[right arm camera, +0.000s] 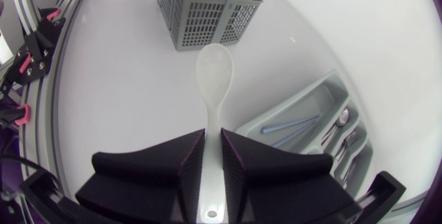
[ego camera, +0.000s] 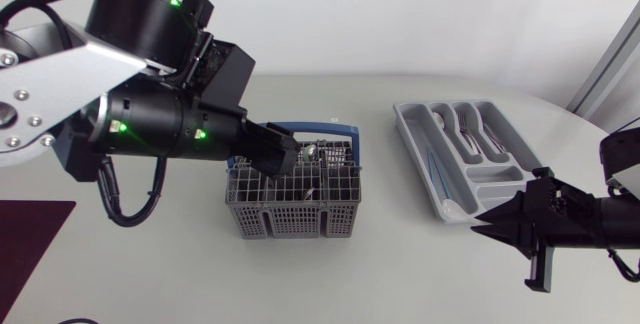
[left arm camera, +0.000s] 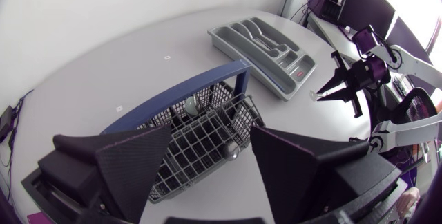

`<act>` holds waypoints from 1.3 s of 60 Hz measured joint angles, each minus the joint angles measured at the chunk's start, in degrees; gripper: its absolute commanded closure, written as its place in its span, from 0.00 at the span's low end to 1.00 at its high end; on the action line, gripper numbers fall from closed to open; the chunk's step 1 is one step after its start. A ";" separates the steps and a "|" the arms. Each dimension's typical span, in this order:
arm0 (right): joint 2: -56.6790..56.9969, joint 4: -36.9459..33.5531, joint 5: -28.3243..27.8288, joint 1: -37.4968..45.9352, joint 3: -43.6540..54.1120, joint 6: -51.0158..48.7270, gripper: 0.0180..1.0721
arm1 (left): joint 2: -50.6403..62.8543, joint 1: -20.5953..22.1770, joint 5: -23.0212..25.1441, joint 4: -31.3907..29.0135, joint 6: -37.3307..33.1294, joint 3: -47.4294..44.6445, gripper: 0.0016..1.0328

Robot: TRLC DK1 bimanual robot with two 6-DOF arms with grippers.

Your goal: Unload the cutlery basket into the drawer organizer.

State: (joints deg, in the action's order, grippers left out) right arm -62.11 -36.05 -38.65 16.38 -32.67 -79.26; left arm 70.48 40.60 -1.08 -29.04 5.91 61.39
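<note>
A grey cutlery basket with a blue handle stands mid-table, and a few metal pieces are left inside it. My left gripper hangs open right above the basket, holding nothing; the head view shows it over the basket's back half. The grey drawer organizer lies to the right, with forks and spoons in its compartments. My right gripper is shut on the handle of a white spoon. Its bowl lies by the organizer's near left corner.
A dark red mat lies at the table's front left corner. Bare tabletop separates the basket from the organizer. Bluish utensils lie in the organizer's long side compartment. My left arm's bulky links hang over the table's left part.
</note>
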 measured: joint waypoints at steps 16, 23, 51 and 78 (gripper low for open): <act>-16.55 -1.84 -0.46 10.88 -11.10 -14.38 0.94 | 0.46 0.04 -0.61 0.04 -1.31 -0.28 0.15; -23.58 -2.36 0.50 13.77 -16.90 -18.75 0.94 | 1.62 0.07 -0.77 0.04 -1.51 -0.28 0.14; -38.62 2.19 9.16 15.54 -27.67 -30.16 0.94 | 6.21 2.32 -2.47 0.07 -1.97 -0.26 0.11; -40.22 11.23 13.25 12.90 -23.98 -31.71 0.46 | 7.21 3.37 -2.93 -0.09 -2.08 0.46 0.11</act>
State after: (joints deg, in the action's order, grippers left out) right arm -102.32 -24.82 -25.41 29.28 -56.64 -110.98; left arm 77.69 43.97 -4.01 -29.12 3.84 61.84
